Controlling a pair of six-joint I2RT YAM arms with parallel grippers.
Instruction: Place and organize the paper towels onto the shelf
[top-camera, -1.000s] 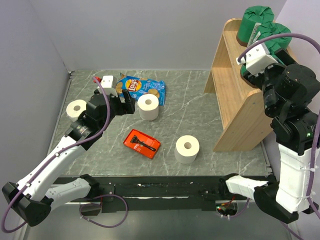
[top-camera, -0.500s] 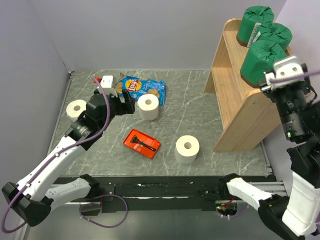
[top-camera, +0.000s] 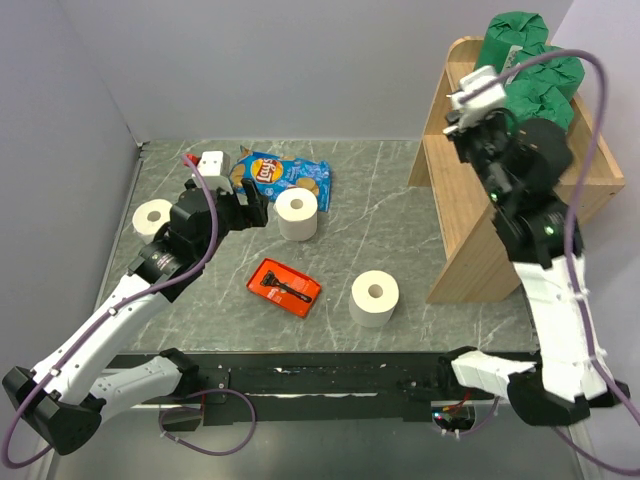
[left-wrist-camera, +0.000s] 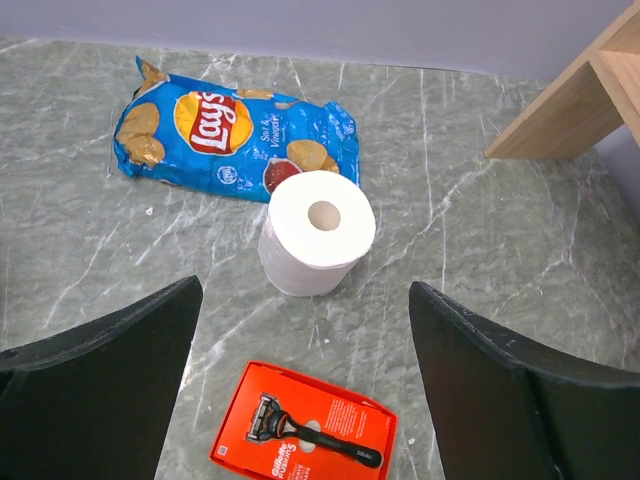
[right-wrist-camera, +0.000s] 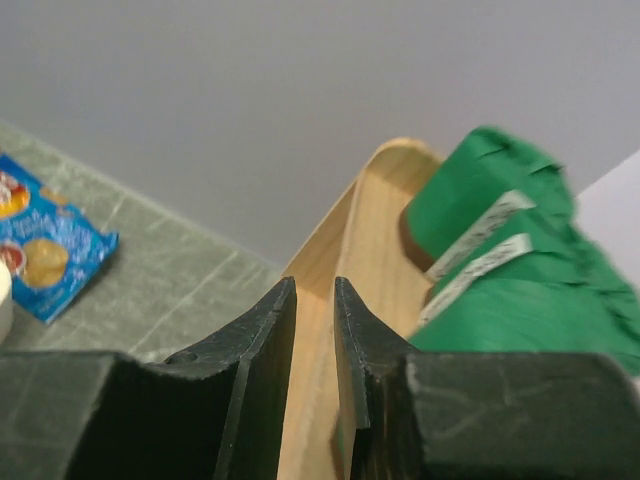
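Three white paper towels stand on the table: one at the far left (top-camera: 153, 216), one by the chip bag (top-camera: 297, 214) (left-wrist-camera: 318, 230), one nearer the front (top-camera: 374, 297). Green-wrapped paper towels (top-camera: 553, 76) (right-wrist-camera: 500, 250) sit on the top level of the wooden shelf (top-camera: 455, 200) (right-wrist-camera: 370, 220). My left gripper (top-camera: 245, 210) (left-wrist-camera: 305, 290) hangs open over the table, just short of the middle white roll, holding nothing. My right gripper (top-camera: 463, 127) (right-wrist-camera: 314, 285) is slightly open and empty above the shelf's upper level, left of the green rolls.
A blue chip bag (top-camera: 280, 172) (left-wrist-camera: 230, 135) lies behind the middle white roll. A red razor pack (top-camera: 285, 287) (left-wrist-camera: 305, 435) lies flat between the front rolls. A small white box (top-camera: 212, 161) sits on my left wrist. Grey walls close the left and back.
My right arm pulled back from the green rolls, then swung left over the shelf while its jaws narrowed. The left arm has not moved.
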